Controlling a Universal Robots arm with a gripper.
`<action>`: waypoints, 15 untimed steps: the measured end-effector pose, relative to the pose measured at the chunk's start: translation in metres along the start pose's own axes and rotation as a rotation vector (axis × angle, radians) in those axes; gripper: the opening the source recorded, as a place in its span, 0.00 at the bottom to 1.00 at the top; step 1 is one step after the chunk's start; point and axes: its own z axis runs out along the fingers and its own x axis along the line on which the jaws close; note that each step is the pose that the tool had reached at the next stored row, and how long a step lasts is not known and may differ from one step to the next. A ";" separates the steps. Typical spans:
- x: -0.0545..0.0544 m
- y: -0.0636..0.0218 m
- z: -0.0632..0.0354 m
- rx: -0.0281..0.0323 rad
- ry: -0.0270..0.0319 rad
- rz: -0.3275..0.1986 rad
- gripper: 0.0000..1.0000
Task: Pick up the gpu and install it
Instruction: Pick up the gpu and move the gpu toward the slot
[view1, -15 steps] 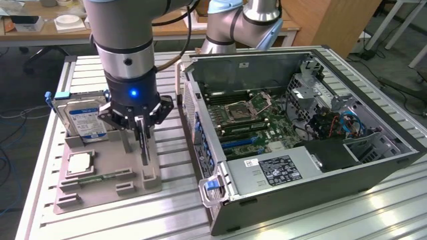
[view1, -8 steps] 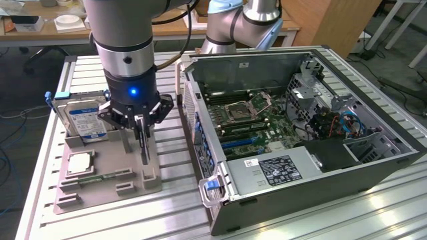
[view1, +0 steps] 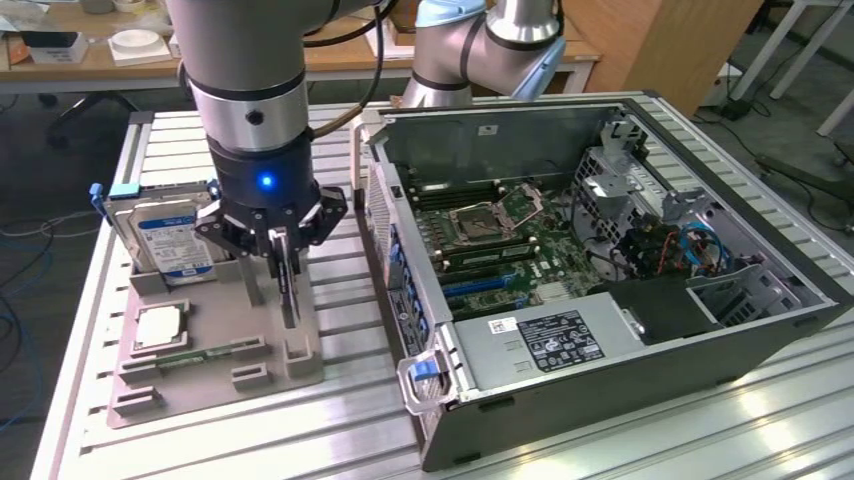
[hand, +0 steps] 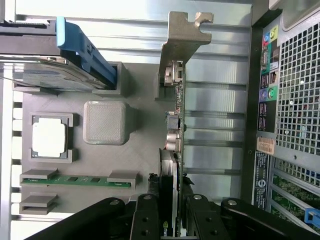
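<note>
One thin, dark gpu (hand: 176, 125) with a pale metal end bracket (hand: 182, 45) stands on edge, pinched between black fingers (hand: 146, 222).

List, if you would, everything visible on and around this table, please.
gpu: one, dark with a pale metal end strip, on edge above the holder tray
hard drive: one, silver with a blue-white label, upright in the tray
processor chip: one, silver, flat in a tray pocket
memory stick: one, green, lying in the tray
holder tray: one, grey, exterior view's left
computer case: one, dark, open, exterior view's right
table: one, silver, slatted
second arm: one, pale blue, behind the case
arm: one, grey, above the tray
gripper: one, black, shut on the gpu
</note>
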 end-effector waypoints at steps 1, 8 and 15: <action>0.000 0.0000 -0.0002 -0.0002 0.0001 0.000 0.27; 0.000 0.0001 -0.0030 -0.0060 -0.0002 0.000 0.27; 0.000 0.0002 -0.0039 -0.0108 -0.0003 0.000 0.27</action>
